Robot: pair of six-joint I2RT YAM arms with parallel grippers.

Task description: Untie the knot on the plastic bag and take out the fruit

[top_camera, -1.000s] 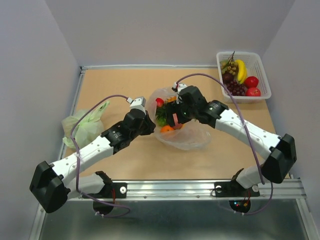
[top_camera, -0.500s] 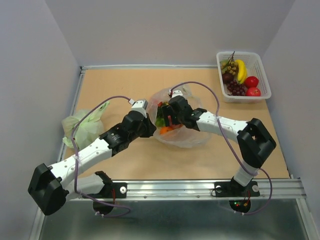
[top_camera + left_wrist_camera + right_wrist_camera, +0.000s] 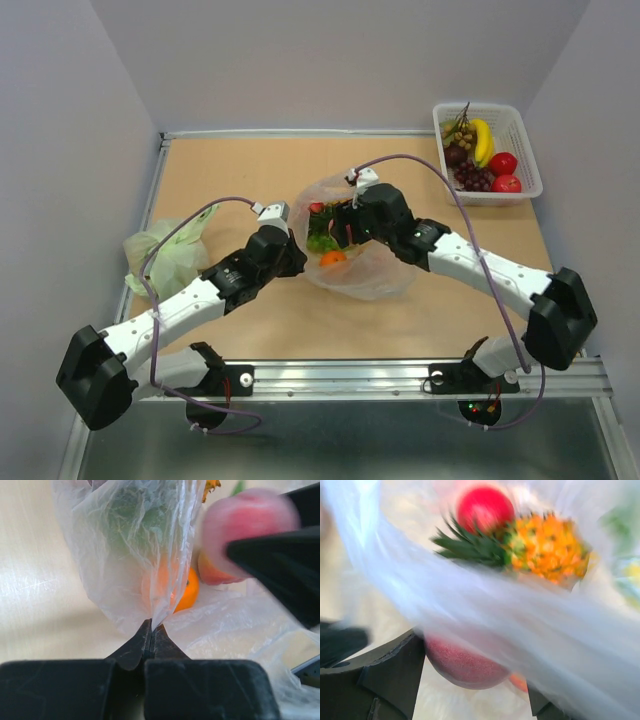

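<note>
The clear plastic bag (image 3: pixel 372 272) lies open mid-table; no knot shows. My left gripper (image 3: pixel 293 256) is shut on the bag's left edge, the film pinched between its tips (image 3: pixel 151 628). My right gripper (image 3: pixel 345 226) is at the bag's mouth, shut on a pink peach (image 3: pixel 462 662), which is blurred in the left wrist view (image 3: pixel 240 530). Film drapes over its fingers (image 3: pixel 395 672). Inside the bag are an orange (image 3: pixel 333 258) (image 3: pixel 188 593), a small pineapple (image 3: pixel 550 547) with a green crown (image 3: pixel 470 547), and a red round fruit (image 3: pixel 485 507) (image 3: pixel 317 208).
A pale green bag (image 3: pixel 165 250) lies at the table's left edge, beside my left arm. A white basket (image 3: pixel 523 150) at the back right holds a banana, grapes and red fruit. A metal rail runs along the near edge.
My right gripper dipped left and down into the bag, then drew back up and right with the peach between its fingers. My left gripper stayed shut on the bag edge, shifting slightly.
</note>
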